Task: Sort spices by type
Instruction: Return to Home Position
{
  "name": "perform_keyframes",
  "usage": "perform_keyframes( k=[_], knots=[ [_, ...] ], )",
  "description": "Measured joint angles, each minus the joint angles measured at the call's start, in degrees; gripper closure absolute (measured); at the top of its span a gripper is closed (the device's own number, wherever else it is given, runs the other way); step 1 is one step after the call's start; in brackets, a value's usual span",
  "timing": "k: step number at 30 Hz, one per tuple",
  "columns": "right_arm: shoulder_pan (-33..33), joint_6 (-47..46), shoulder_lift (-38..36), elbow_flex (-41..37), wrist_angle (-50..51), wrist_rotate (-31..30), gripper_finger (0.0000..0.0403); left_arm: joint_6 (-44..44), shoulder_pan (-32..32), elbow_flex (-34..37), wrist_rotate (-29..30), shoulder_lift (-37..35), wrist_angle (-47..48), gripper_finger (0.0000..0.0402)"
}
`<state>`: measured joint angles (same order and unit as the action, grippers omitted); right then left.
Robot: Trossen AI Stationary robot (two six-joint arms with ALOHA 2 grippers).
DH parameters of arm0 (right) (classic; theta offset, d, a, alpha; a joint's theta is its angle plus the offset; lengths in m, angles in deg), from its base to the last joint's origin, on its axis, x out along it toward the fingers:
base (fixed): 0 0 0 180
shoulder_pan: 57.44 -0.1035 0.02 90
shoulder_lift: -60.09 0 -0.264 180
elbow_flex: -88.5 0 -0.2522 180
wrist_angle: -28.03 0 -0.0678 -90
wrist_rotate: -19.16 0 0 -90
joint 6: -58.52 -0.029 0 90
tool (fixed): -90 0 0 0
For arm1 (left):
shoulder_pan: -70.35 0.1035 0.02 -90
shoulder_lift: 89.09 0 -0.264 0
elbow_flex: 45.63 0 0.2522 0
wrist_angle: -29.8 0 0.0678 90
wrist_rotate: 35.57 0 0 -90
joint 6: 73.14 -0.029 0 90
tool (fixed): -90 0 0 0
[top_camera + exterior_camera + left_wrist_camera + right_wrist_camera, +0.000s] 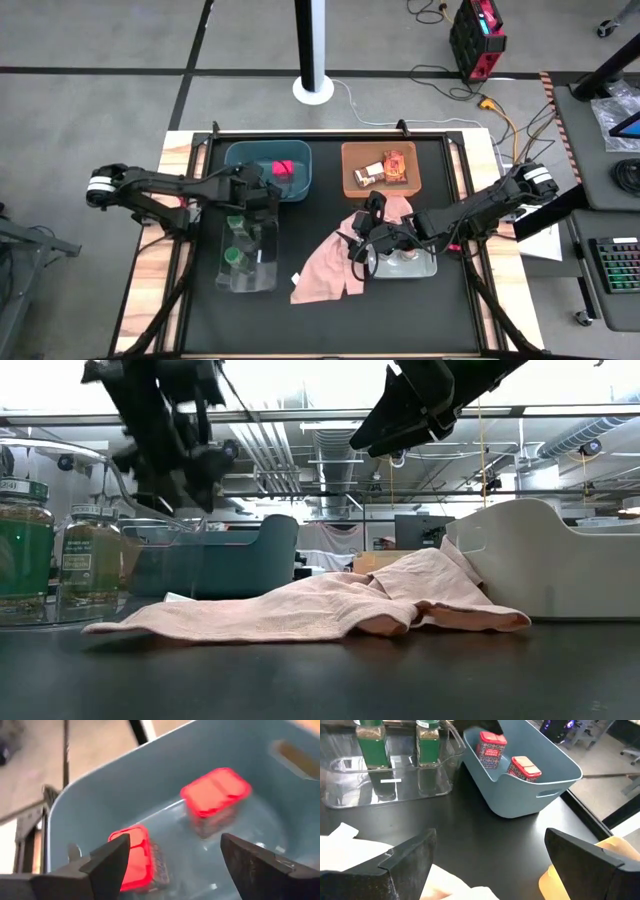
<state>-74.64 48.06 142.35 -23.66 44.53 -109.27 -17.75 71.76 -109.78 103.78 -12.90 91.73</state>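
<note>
Two bright pink square boxes (216,790) (135,857) stand on the floor of the teal bin (250,160). My left gripper (172,865) hangs open above them, over the bin's near side (268,192), with nothing between its fingers. Two dark jars with green lids (372,735) (429,735) stand upright in the clear bin (247,262). Flat orange-red and brown packets (385,168) lie in the orange bin (350,185). My right gripper (490,865) is open and empty, raised over the pink cloth's right part (362,240), beside the grey bin (420,268).
The pink cloth (325,268) lies crumpled on the black mat between the clear bin and the grey bin, with one end draped against the grey bin (560,570). Bare mat runs along the table's near edge (330,325). A white post base (313,88) stands beyond the table.
</note>
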Motion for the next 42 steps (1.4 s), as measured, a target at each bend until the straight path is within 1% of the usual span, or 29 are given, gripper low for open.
perform_keyframes(
  k=[3,5,8,11,14,15,16,17,18,19,20,21,22,23,25,26,27,28,30,32,33,34,35,36,38,39,42],
  knots=[
    [-0.5,2.6,0.0,0.0,-0.7,1.1,0.0040,-3.2,-6.4,-3.8,1.9,-0.2,2.9,0.0112],
    [-1.1,5.4,0.0,-0.3,-2.9,3.0,0.0040,-8.2,-12.6,-5.5,3.8,-0.6,2.2,0.0115],
    [-1.3,13.4,0.0,-2.0,-12.3,8.9,0.0040,-19.7,-23.3,-5.9,6.6,-0.9,-3.9,0.0116],
    [-1.3,20.9,0.0,-3.2,-21.4,16.1,0.0040,-27.1,-33.2,-5.7,13.1,-0.3,-11.8,0.0116],
    [-1.3,24.4,0.0,-3.5,-21.7,20.5,0.0040,-29.8,-40.5,-6.1,16.0,0.6,-13.7,0.0116],
    [-1.3,24.4,0.0,-3.5,-21.5,20.8,0.0040,-29.7,-42.3,-6.1,18.0,1.0,-15.4,0.0116],
    [-1.2,24.1,0.0,-3.5,-21.6,20.9,0.0040,-28.7,-43.8,-6.1,21.2,1.6,-18.1,0.0116],
    [-0.9,23.7,0.0,-3.5,-21.9,21.0,0.0040,-27.7,-44.9,-6.0,25.6,2.1,-20.0,0.0116],
    [-0.6,23.6,0.0,-3.5,-22.0,21.0,0.0040,-28.1,-45.6,-5.8,30.4,2.8,-20.8,0.0116],
    [-0.4,24.2,0.0,-3.5,-22.5,21.1,0.0040,-29.3,-45.8,-5.8,33.5,3.7,-21.3,0.0116],
    [0.0,25.2,0.0,-3.7,-23.4,22.2,0.0040,-30.7,-45.5,-5.8,35.1,4.8,-21.4,0.0116],
    [0.5,26.5,0.0,-3.9,-24.5,24.9,0.0040,-31.7,-45.0,-5.6,35.6,5.8,-21.0,0.0116],
    [1.1,27.7,0.0,-4.1,-26.3,29.5,0.0040,-32.4,-43.9,-5.5,35.6,6.7,-20.7,0.0116],
    [2.1,29.0,0.0,-4.4,-28.2,35.7,0.0040,-33.1,-42.6,-5.5,35.2,7.3,-21.1,0.0116],
    [4.5,31.0,0.0,-4.7,-30.3,48.6,0.0040,-33.5,-39.5,-5.6,32.6,8.6,-21.9,0.0116],
    [5.9,31.1,0.0,-4.7,-30.8,53.9,0.0040,-34.0,-38.0,-5.6,29.9,9.3,-22.8,0.0116],
    [7.3,31.0,0.0,-4.8,-31.0,57.6,0.0040,-35.3,-36.3,-5.6,26.4,10.2,-24.4,0.0116],
    [8.7,30.5,0.0,-4.8,-31.3,59.7,0.0040,-37.7,-34.7,-5.6,21.7,10.9,-27.3,0.0116],
    [11.0,29.2,0.0,-4.8,-31.4,60.5,0.0040,-46.5,-31.9,-5.6,8.3,11.8,-37.1,0.0116],
    [12.8,28.2,0.0,-5.1,-31.3,60.6,0.0040,-58.8,-29.6,-5.1,-10.5,12.9,-50.7,0.0117],
    [13.5,28.2,0.0,-5.2,-31.2,60.9,0.0040,-64.7,-28.6,-4.4,-18.0,13.3,-55.6,0.0118],
    [14.0,28.4,0.0,-5.3,-31.4,60.9,0.0040,-69.6,-27.7,-3.8,-23.6,13.4,-58.7,0.0119],
    [14.3,28.8,-0.1,-5.6,-31.4,60.9,0.0040,-73.1,-26.9,-3.1,-26.8,13.2,-60.4,0.0121],
    [14.5,29.3,-0.4,-6.0,-31.3,61.0,0.0040,-75.3,-25.9,-2.2,-28.0,12.4,-60.9,0.0124],
    [14.5,30.1,-1.0,-7.1,-31.4,61.2,0.0040,-75.9,-22.9,0.1,-28.2,9.4,-61.0,0.0128],
    [14.5,30.7,-1.4,-7.8,-31.5,61.3,0.0040,-75.9,-21.3,1.9,-29.7,7.6,-62.3,0.0131],
    [15.1,31.4,-2.3,-10.1,-35.5,61.5,0.0040,-75.8,-16.6,9.6,-37.0,0.9,-68.6,0.0137]
  ],
)
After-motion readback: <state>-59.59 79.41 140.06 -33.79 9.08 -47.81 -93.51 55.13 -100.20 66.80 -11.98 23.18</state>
